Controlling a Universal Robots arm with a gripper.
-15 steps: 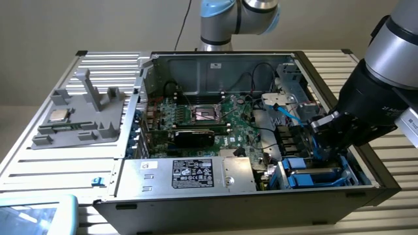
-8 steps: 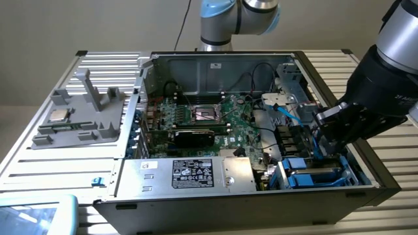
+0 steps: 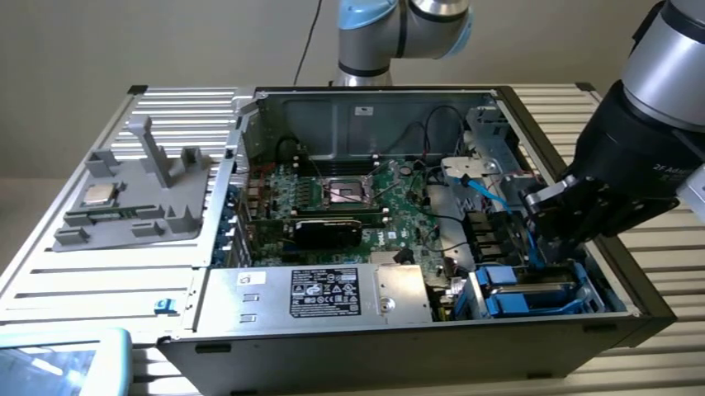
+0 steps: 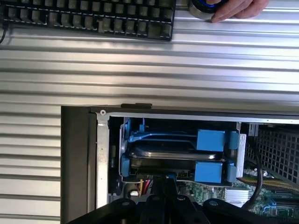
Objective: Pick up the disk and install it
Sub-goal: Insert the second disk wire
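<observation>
Nearest the exterior camera, at the bottom of the frame, is the open computer case (image 3: 397, 351) with its side panel off, sitting on a slatted metal table (image 3: 111, 289). Along that near edge inside the case sits a grey power supply box (image 3: 319, 294) with a black label on top. Motherboard (image 3: 364, 206) is in the middle, with an empty socket and a dark card below it.

Lower right of the frame, inside the case, is the disk (image 3: 527, 295) in its bright blue plastic frame, already seated in the drive bay. In the wrist view it shows in the middle of the picture (image 4: 163, 154), dark metal body with blue tabs on either side, tucked into the bay behind the case wall.

So the gripper (image 3: 556, 227) is at the right of the exterior frame, hanging just above the disk, black with the fingers pinched together and nothing between them. Its dark body also fills the bottom edge of the wrist view (image 4: 166, 205).

Left side of the exterior view has a grey plastic fixture (image 3: 138, 194) with a small silver chip (image 3: 101, 195) on it.

Wrist view, top: a black keyboard (image 4: 88, 18) on the table, and a person's hand (image 4: 238, 8) on a round thing at the upper right
</observation>
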